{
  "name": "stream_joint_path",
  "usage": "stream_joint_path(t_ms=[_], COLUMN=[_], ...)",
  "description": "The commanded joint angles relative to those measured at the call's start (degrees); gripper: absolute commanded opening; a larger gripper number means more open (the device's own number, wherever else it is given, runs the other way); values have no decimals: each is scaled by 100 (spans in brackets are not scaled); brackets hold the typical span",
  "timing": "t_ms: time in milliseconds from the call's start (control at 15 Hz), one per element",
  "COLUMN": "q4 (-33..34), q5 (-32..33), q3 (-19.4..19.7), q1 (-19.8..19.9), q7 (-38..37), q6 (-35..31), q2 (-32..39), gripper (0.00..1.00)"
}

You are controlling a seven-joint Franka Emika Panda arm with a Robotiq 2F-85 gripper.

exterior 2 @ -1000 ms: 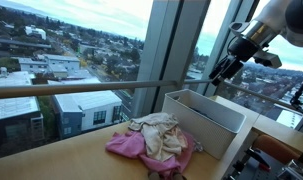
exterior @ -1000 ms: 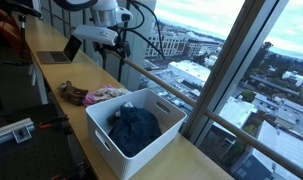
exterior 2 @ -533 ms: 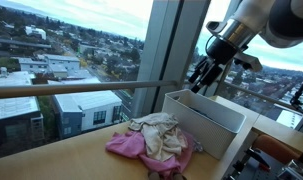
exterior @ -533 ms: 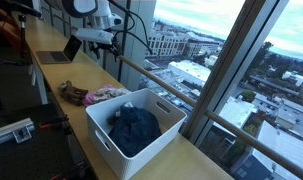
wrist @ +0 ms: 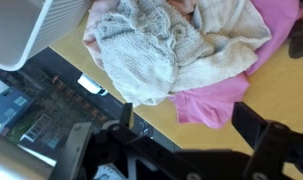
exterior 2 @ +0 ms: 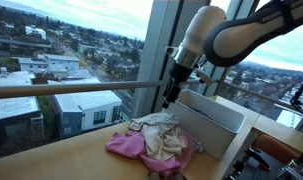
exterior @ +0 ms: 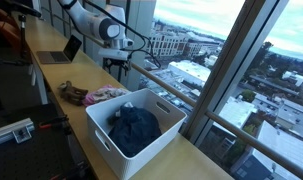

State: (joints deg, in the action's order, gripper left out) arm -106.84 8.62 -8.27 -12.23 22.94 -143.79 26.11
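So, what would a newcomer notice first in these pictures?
The open gripper hangs above a pile of clothes, cream knit over pink, on the wooden counter. Beside the pile stands a white bin with a dark blue garment inside, and behind everything a tall window shows the city far below.

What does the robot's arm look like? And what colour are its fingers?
The arm is white, made of fat rounded tubes with smooth joints. At its end sits a black gripper, boxier and much thinner than the arm. In the wrist view its two fingers are dark and chunky. A thin black cable loops beside the wrist.
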Motion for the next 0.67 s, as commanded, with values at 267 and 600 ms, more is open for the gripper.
stream_joint_path(t_ms=[267, 600], q4=[1410, 1334], q5=[203, 193], q3=[61, 113], q1=[-3, 198], q7=[-444, -350], q6=[1465, 1407], q2=[1432, 1753], gripper=[100, 100])
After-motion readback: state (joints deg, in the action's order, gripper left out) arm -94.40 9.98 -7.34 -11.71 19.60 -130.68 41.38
